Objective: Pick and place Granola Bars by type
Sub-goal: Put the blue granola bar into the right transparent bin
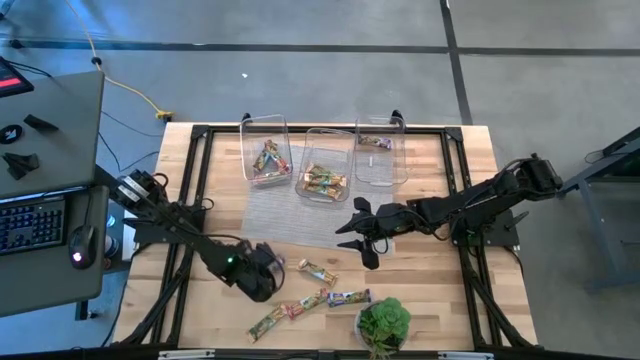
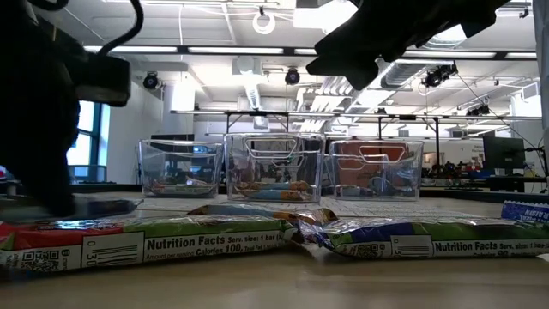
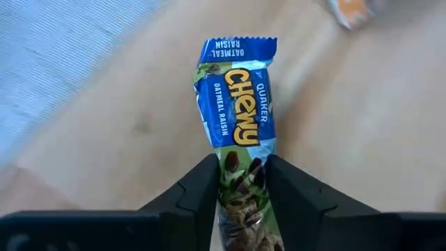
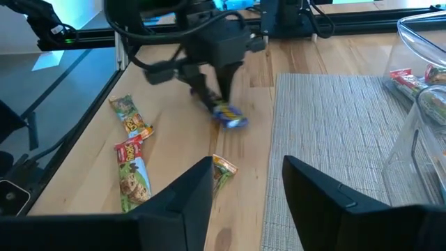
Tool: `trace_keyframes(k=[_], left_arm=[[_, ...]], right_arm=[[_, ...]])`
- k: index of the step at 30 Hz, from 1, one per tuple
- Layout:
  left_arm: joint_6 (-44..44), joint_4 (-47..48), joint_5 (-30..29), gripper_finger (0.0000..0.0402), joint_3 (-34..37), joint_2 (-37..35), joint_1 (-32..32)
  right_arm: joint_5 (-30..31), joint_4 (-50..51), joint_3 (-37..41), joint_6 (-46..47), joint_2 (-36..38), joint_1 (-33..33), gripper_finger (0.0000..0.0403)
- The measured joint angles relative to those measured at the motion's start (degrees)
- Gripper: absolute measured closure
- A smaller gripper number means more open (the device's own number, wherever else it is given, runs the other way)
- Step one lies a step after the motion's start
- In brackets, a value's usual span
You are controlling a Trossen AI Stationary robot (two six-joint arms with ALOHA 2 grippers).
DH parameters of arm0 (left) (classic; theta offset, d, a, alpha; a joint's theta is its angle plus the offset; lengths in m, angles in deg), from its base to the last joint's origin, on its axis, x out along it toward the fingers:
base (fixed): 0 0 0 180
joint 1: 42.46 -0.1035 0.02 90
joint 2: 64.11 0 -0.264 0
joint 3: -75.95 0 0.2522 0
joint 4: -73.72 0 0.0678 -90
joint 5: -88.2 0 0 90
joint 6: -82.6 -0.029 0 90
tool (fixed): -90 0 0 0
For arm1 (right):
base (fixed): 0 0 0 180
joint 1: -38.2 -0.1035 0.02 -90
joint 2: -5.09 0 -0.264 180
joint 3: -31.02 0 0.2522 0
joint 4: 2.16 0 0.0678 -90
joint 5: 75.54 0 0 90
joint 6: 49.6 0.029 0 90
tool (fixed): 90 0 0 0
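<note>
My left gripper (image 1: 266,272) stands at the near left of the table, shut on a blue granola bar (image 3: 235,104) with a green end. My right gripper (image 1: 364,236) hovers open over the grey mat (image 1: 300,212) at mid-table, with nothing between its fingers (image 4: 182,192). Loose granola bars lie flat on the wood near the front edge: one (image 1: 318,270) beside my left gripper, and three more in a row (image 1: 305,303). At the far edge stand three clear bins (image 1: 325,165) with bars in them. My left gripper pinches the bar's two long edges at its green end (image 3: 240,183) between its two fingers. The fingers come steeply from above. The bar's blue end (image 4: 235,121) sticks out beyond the fingertips, low over the wood; whether it touches the table I cannot tell.
A green potted plant (image 1: 383,322) stands at the near edge, right of the loose bars. Black frame rails (image 1: 190,190) run along the table's sides. A desk with a keyboard (image 1: 30,222) stands off the left edge. Bare wood lies at the near right.
</note>
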Motion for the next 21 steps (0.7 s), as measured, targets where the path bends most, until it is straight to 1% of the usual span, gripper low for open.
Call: trace_keyframes(k=[3, 10, 12, 14, 21], left_arm=[[-0.4, 1.2, -2.7, 0.0269, 0.0, 0.1, -1.0], [-6.6, 0.6, -2.0, 0.0220, 0.0, 0.0, -3.5], [-7.7, 0.5, -3.0, 0.0209, 0.0, 0.0, -4.0], [-7.7, 0.5, -4.1, 0.0204, 0.0, 0.0, -4.5], [-7.3, 0.2, -5.3, 0.0203, 0.0, 0.1, -4.6]], right_arm=[[0.0, 0.0, 0.0, 0.0, 0.0, 0.0, 0.0249], [0.0, 0.0, 0.0, 0.1, 0.0, 0.0, 0.0246], [0.0, 0.0, 0.0, 0.1, 0.0, 0.0, 0.0247], [0.0, 0.0, 0.0, 0.1, 0.0, 0.0, 0.0247], [0.0, -0.2, 0.0, 0.2, 0.0, 0.0, 0.0247]])
